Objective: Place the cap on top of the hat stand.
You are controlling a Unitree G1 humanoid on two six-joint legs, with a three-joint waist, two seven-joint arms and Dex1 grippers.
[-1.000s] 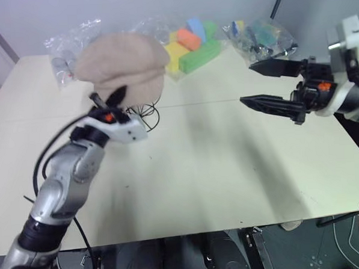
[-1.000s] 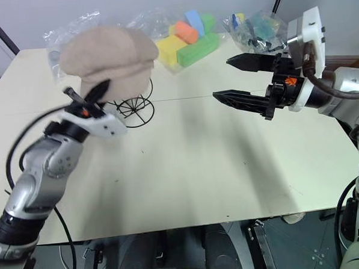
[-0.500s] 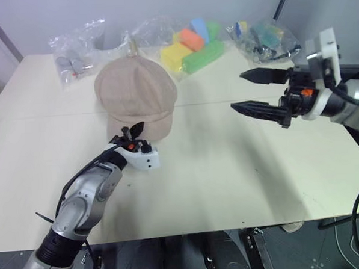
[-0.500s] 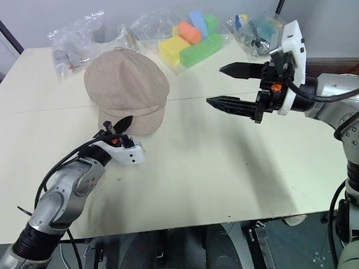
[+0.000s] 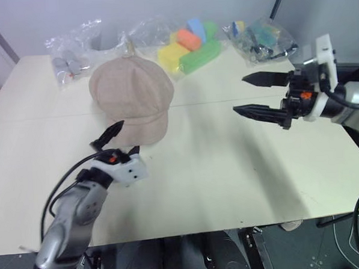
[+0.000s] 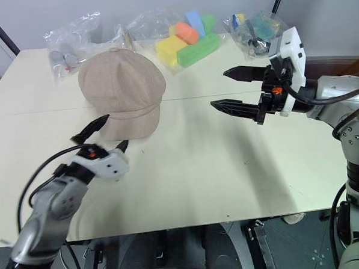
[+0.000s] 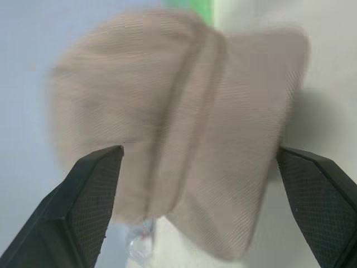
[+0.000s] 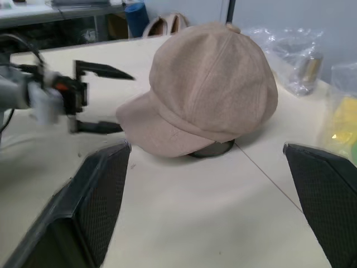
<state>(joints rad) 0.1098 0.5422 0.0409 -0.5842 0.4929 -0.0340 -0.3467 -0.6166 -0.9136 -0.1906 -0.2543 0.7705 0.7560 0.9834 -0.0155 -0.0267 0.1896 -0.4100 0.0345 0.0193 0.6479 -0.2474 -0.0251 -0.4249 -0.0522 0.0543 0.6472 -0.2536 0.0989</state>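
- The left gripper (image 5: pixel 115 139) has let go and pulled back from the brim, jaws now spread wide and empty.
- The cap (image 5: pixel 132 98) sits over the hat stand (image 8: pixel 215 148) on the desk (image 5: pixel 229 168), just beyond those jaws.
- The right gripper (image 5: pixel 252 94) hovers well apart, jaws released.

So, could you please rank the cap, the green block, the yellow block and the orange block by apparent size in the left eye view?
1. Cap, clearly largest.
2. Green block.
3. Yellow block, looking close to the green one, so that order is unsure.
4. Orange block, smallest.
The blocks sit farther from the camera, which shrinks them.
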